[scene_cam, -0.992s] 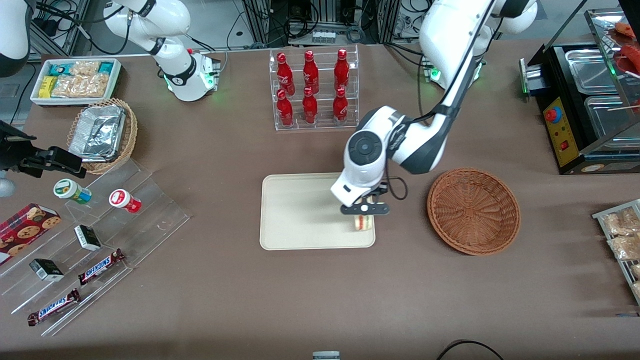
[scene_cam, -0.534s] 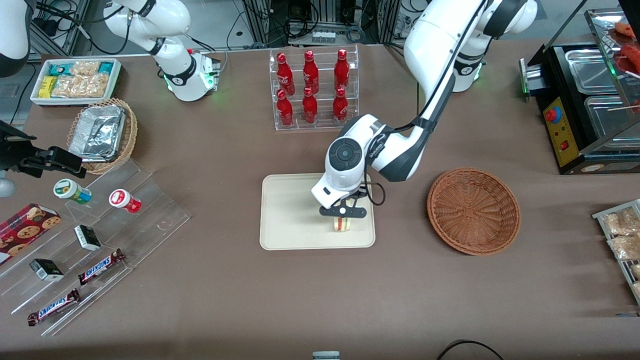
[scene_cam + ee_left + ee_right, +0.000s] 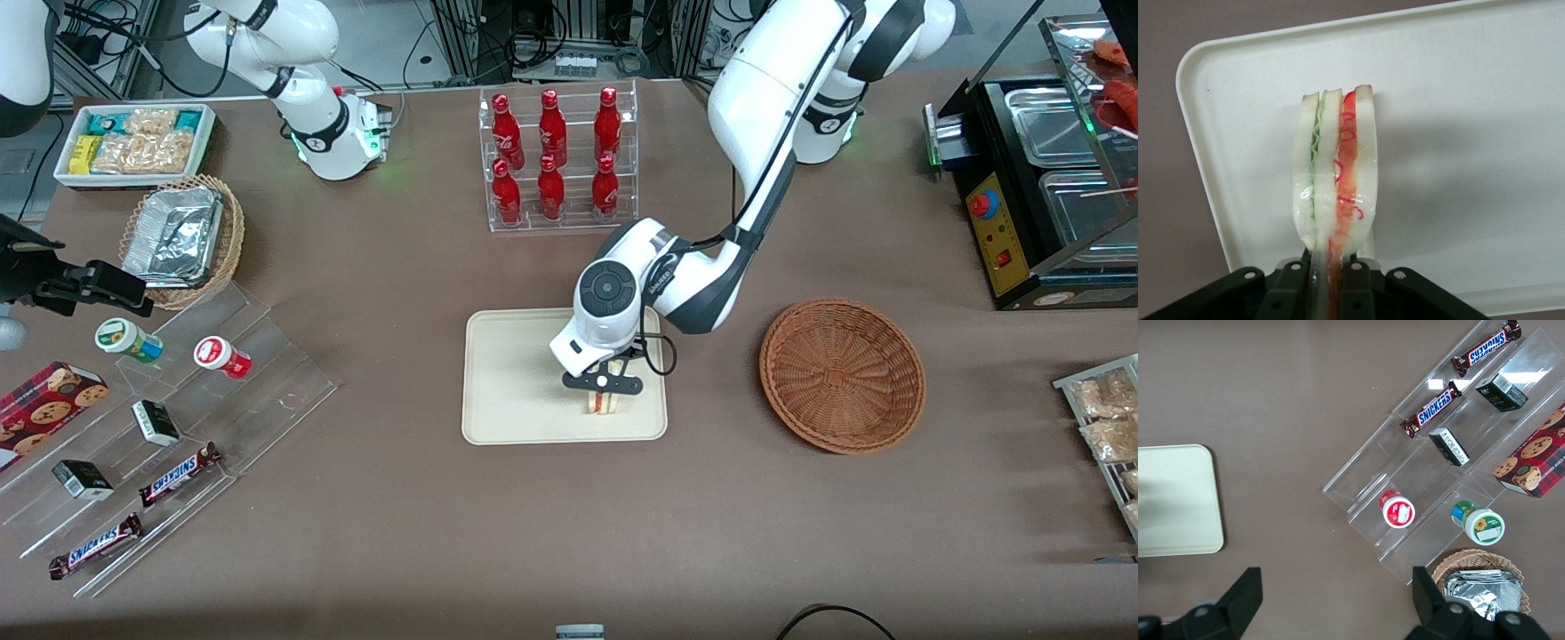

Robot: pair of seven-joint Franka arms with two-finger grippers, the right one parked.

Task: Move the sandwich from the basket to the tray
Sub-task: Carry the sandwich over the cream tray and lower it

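Pinching sandwich (image 3: pixel 1333 175) over tray (image 3: pixel 516 373), gripper (image 3: pixel 605 393) clamped, basket (image 3: pixel 841 374) empty

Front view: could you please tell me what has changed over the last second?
The left gripper, shut on the sandwich, has carried it from the tray's edge nearest the basket toward the tray's middle. The sandwich is still held, not released. Basket, tray and the red bottles stayed put.
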